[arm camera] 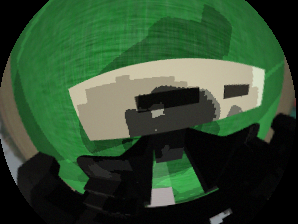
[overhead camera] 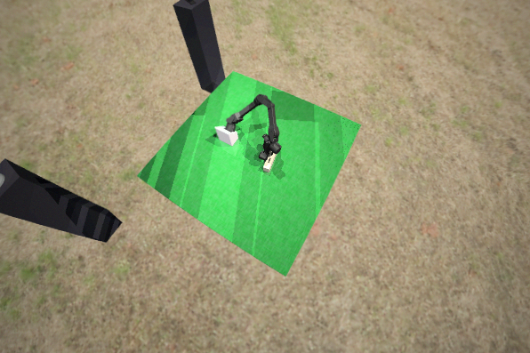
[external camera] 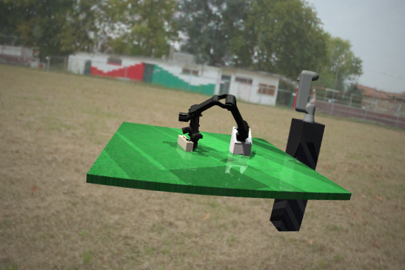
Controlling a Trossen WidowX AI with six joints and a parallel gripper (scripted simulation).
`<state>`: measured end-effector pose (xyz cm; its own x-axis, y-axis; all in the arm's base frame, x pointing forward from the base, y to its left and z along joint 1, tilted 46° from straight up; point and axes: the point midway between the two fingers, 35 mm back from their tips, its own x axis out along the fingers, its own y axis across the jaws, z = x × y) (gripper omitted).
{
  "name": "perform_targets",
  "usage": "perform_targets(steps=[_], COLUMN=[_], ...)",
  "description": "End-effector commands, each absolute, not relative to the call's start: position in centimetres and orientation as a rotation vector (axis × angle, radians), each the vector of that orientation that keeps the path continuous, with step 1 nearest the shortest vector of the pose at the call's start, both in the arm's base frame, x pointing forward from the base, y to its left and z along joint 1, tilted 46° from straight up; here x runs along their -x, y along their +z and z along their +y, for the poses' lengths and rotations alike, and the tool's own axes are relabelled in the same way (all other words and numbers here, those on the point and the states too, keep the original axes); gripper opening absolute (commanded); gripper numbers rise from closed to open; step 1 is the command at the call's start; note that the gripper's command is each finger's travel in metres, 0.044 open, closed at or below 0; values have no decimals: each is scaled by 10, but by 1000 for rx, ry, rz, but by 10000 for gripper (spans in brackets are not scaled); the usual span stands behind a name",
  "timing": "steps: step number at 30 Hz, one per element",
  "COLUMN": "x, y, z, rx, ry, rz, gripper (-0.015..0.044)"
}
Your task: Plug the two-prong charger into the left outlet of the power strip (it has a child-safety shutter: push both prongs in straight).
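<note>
The beige power strip (overhead camera: 267,166) (external camera: 184,143) (arm camera: 107,120) lies on the green mat. In the wrist view a wide black rectangle (arm camera: 167,100) and a smaller dark slot (arm camera: 236,91) show on its face, partly in shadow. My gripper (overhead camera: 269,153) (external camera: 194,141) (arm camera: 164,129) points down at the strip's arm side, its fingers low and close beside it. It is shut on a small dark thing, apparently the charger (arm camera: 170,152). The prongs are hidden, and I cannot tell whether the charger touches the strip.
The arm's white base block (overhead camera: 227,136) (external camera: 240,149) stands on the green mat (overhead camera: 222,204) (external camera: 143,169). Dark pillars (overhead camera: 200,44) (external camera: 304,139) stand beyond the mat's edges; one more pillar (overhead camera: 58,204) is at the left in the top view.
</note>
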<state>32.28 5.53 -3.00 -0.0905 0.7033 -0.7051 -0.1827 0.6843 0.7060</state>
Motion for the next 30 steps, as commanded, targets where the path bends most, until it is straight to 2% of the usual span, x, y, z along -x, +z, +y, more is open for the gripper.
perform_targets(steps=[1,30], x=[-330,-330], y=[-28,-30], z=[57,60], rx=[-448,-448], ry=[791,791], rz=[1459,1459], gripper=[0,0])
